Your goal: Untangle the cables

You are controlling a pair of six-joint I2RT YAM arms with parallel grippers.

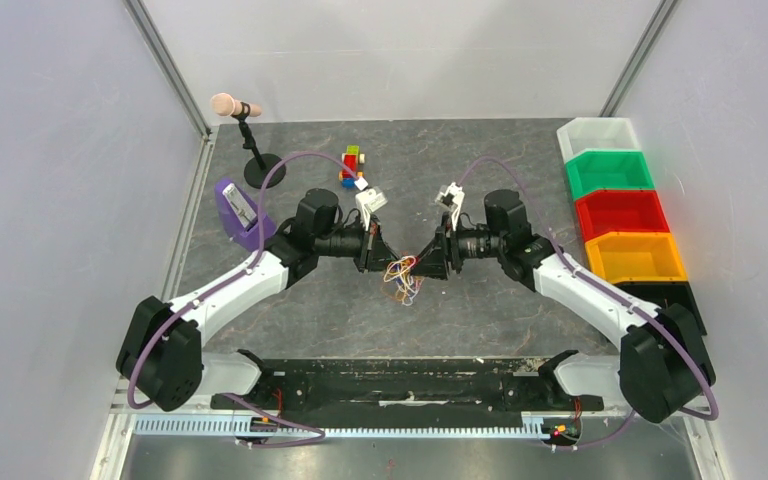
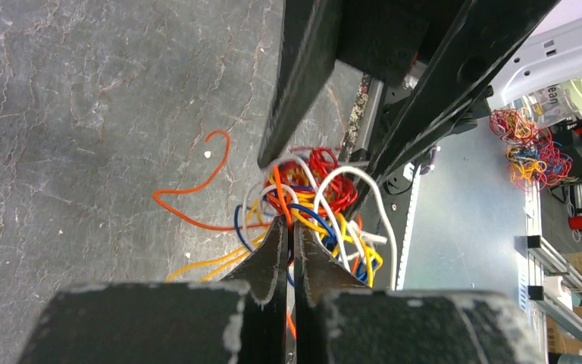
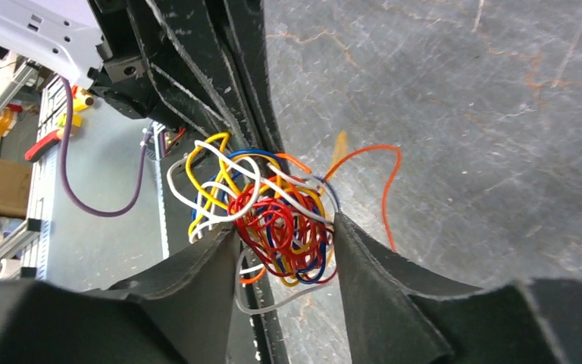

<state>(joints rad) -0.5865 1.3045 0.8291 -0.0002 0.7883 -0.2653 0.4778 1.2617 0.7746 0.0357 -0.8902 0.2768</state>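
The cables (image 1: 403,277) hang as a small snarl of hair-thin, glossy wires between the tips of the two arms. They are above the middle of the tabletop (image 1: 300,315), a dull grey slab veined like stone.

The left jaws are clenched on the cables. In the left wrist view the two black, wedge-shaped fingers (image 2: 274,254), their edges scuffed pale, stand almost together, with orange and yellow strands pinched in the slit.

The right jaws grasp the cables too, but stand wider apart. Their broad, matt fingers (image 3: 367,280) curve in from both sides and press on a dense red knot laced with blue, yellow and white loops. A stiff white loop arches out of the wad, and one orange strand curls away in an open S over the tabletop.

Away from the cables, a row of square plastic bins (image 1: 610,156) in clear, green, red, orange and black lines the right edge. A mic (image 1: 235,105) with a pink foam head stands on a round black base at the far left, near some small coloured blocks (image 1: 352,165).
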